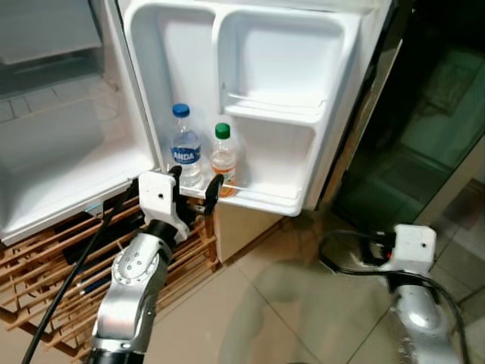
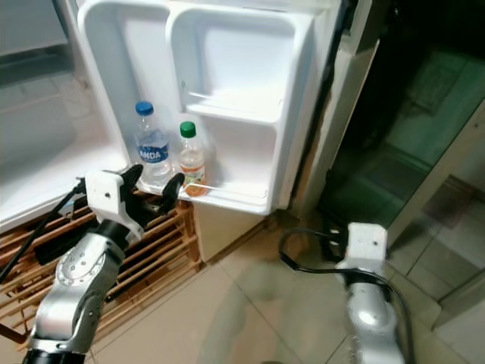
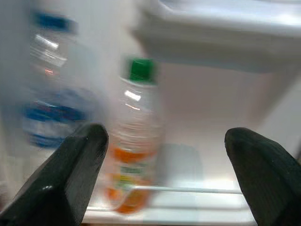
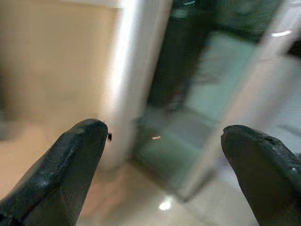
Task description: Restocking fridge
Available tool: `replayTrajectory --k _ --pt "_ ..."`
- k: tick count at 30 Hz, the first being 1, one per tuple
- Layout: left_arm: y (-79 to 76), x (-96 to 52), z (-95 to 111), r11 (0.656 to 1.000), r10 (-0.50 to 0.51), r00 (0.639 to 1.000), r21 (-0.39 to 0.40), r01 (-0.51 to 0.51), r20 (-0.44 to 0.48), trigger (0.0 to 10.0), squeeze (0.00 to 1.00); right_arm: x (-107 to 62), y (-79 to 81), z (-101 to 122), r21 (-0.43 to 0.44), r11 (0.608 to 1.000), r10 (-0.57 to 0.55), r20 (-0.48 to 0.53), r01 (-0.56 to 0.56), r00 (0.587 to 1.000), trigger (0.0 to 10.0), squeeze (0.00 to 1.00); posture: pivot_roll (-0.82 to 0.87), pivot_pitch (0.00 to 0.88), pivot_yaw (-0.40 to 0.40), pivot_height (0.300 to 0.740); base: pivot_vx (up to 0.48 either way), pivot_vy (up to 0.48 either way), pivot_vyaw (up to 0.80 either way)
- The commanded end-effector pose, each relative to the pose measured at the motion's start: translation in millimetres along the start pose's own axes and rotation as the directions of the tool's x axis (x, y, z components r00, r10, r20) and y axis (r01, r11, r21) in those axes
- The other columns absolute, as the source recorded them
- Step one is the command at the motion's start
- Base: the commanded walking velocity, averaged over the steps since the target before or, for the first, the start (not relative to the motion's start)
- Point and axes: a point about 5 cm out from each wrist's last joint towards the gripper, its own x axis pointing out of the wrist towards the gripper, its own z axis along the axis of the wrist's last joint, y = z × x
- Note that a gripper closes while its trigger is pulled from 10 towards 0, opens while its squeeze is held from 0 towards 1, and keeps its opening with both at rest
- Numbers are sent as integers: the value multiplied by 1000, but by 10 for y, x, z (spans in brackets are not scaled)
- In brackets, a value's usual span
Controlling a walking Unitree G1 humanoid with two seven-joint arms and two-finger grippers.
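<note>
- Clear plastic juice bottle (image 1: 223,162), just ahead of my spread, empty left end effector (image 1: 192,191): light, slippery; I'd grip mid-body.
- Right end effector (image 4: 164,155) hangs open, idle.

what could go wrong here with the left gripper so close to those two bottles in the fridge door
The open left gripper sits just in front of the door shelf; a careless move could tip the green-capped bottle into the blue-capped water bottle beside it. Only a thin rail holds both bottles in, so a knocked one could fall out. The black cable by that arm might snag.
</note>
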Motion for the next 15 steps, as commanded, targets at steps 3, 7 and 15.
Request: replayTrajectory --k 3,7,15 --pt "-32 164 3 999 33 999 3 -33 14 10000 0 302 -95 215 -12 999 -34 41 34 999 10000 0 -161 0 -36 740 0 0 725" --pt "-52 253 81 998 54 997 15 -55 49 10000 0 438 -73 354 1 1000 -10 72 10 997 10000 0 -147 0 -44 740 0 0 677" --pt "-159 264 173 999 -18 996 42 14 89 10000 0 421 102 278 65 998 -12 68 7 998 10000 0 -160 0 18 740 0 -55 663"
